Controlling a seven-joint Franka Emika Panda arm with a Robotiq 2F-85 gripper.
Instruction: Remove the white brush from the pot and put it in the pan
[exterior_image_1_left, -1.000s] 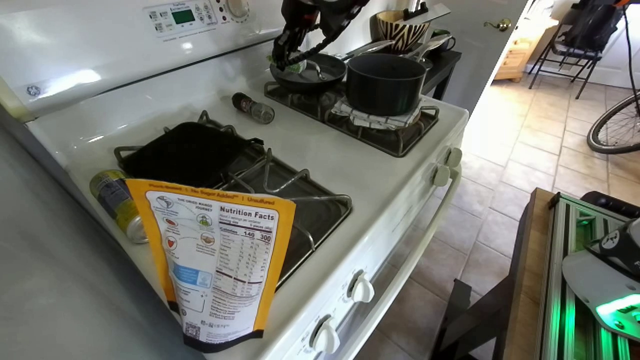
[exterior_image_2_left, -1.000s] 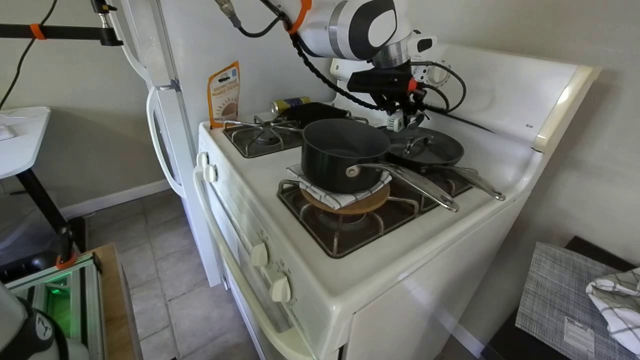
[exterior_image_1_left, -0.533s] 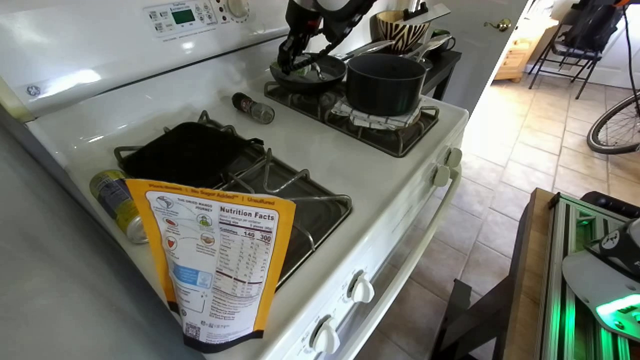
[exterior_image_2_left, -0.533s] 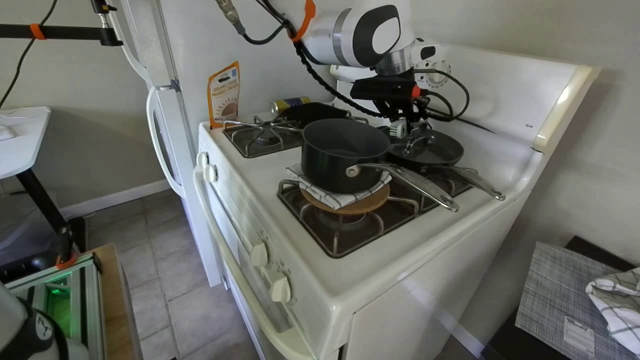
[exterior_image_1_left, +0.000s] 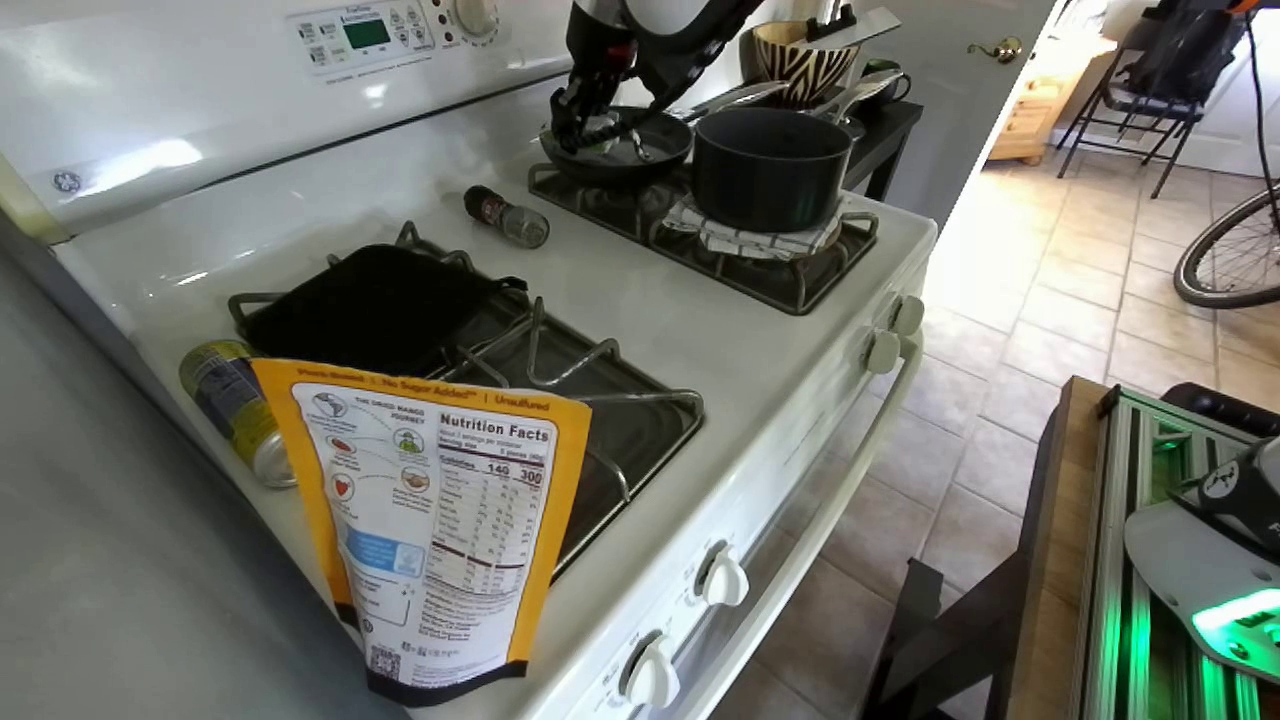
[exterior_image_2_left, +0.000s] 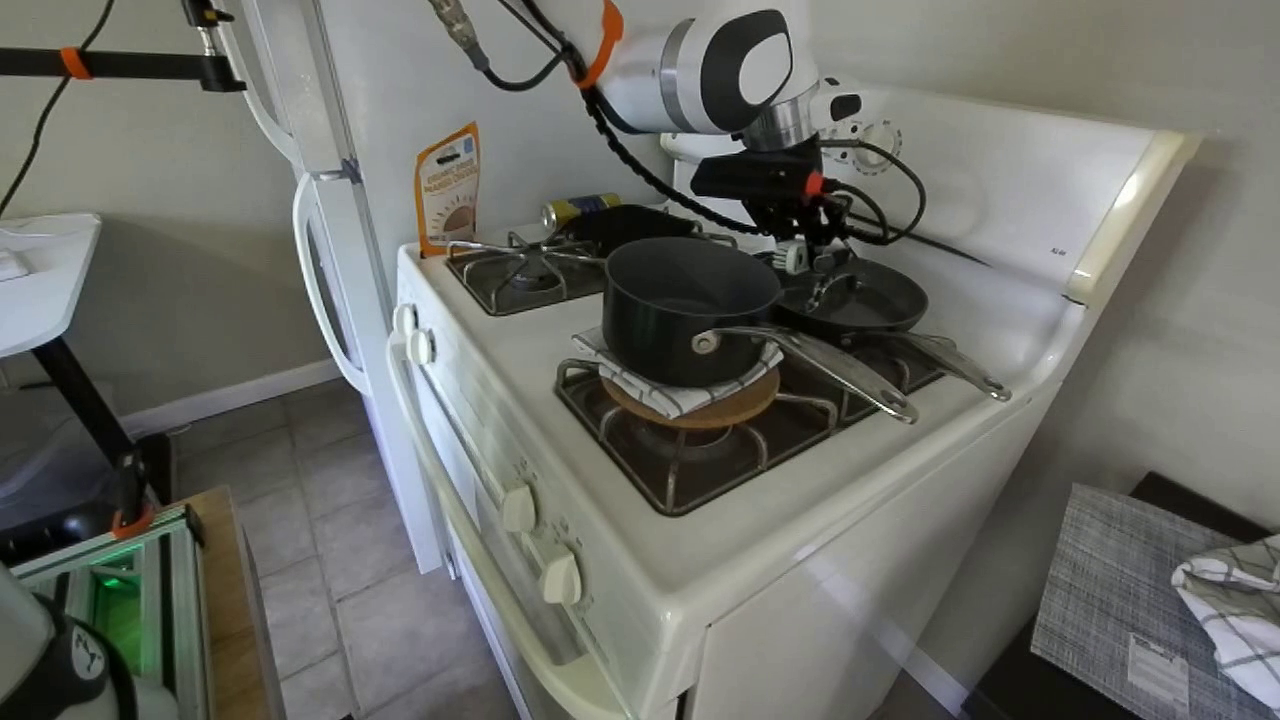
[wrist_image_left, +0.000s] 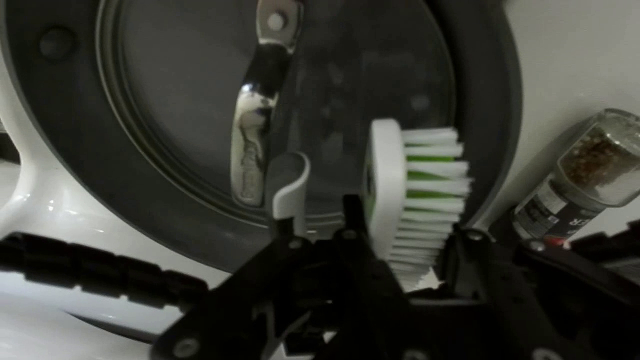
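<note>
White brush (wrist_image_left: 392, 175) held over the pan (wrist_image_left: 485, 95)

Your hand (wrist_image_left: 402, 230) is closed on the brush. In the wrist view one finger lies against its white back, the other on the side of its white and green bristles (wrist_image_left: 435, 182). Just beside the first finger stands a pale curved piece (wrist_image_left: 291, 200); you cannot tell from here whether it belongs to the brush.

You have the brush over the side of the pan toward the spice bottle (wrist_image_left: 595, 165), which lies on its side on the white stove surface (exterior_image_1_left: 640, 285). Inside the pan is a lid (wrist_image_left: 175, 75) with a shiny metal handle (wrist_image_left: 250, 135). Whether the brush touches that lid, these views do not settle.

The pot (exterior_image_2_left: 680, 315) stands upright near the pan in both exterior views, glossy black and taller. In an exterior view you can see a checked cloth (exterior_image_2_left: 645, 390) under it and a round brown trivet (exterior_image_2_left: 743, 403) under the cloth. The pot handle (exterior_image_2_left: 845, 378) and pan handle (exterior_image_2_left: 955, 362) point toward the same end of the stove.

At the other end sits a square black griddle (exterior_image_1_left: 370, 300). Near it a yellow and blue can (exterior_image_1_left: 232, 400) lies on its side, and a dried mango pouch (exterior_image_1_left: 430, 520) with an orange border stands upright.
</note>
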